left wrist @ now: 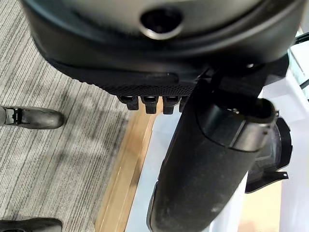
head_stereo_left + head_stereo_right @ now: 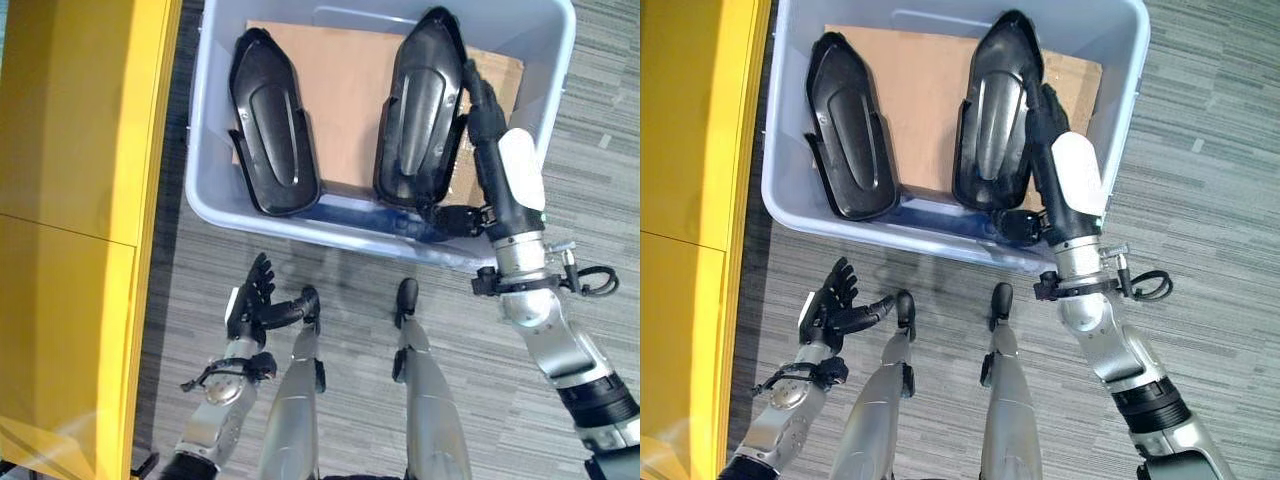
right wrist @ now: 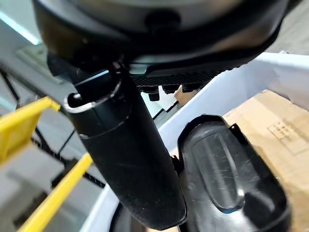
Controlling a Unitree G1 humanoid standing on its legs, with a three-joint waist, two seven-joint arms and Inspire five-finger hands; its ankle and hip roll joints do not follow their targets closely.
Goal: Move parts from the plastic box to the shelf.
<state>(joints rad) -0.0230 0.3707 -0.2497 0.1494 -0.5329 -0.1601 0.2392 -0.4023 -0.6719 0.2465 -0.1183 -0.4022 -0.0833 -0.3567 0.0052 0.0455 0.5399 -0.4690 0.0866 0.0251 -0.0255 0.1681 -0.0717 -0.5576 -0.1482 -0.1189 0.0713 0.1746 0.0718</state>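
A grey-blue plastic box (image 2: 300, 225) on a wooden stand holds two long black moulded parts on a cardboard sheet (image 2: 345, 90). The left part (image 2: 270, 125) lies by itself. The right part (image 2: 420, 110) leans with its near end at the box's front wall. My right hand (image 2: 505, 160) reaches into the box along that part's right edge, fingers straight beside it. Its thumb (image 3: 130, 159) lies next to the part (image 3: 227, 179). My left hand (image 2: 250, 300) hangs low in front of the box over the floor, fingers straight and spread, holding nothing.
A yellow shelf unit (image 2: 70, 200) stands along the left, close to the box's left wall. Grey striped carpet (image 2: 590, 120) surrounds the box. The right wrist view catches yellow shelf bars (image 3: 29, 121) beyond the box.
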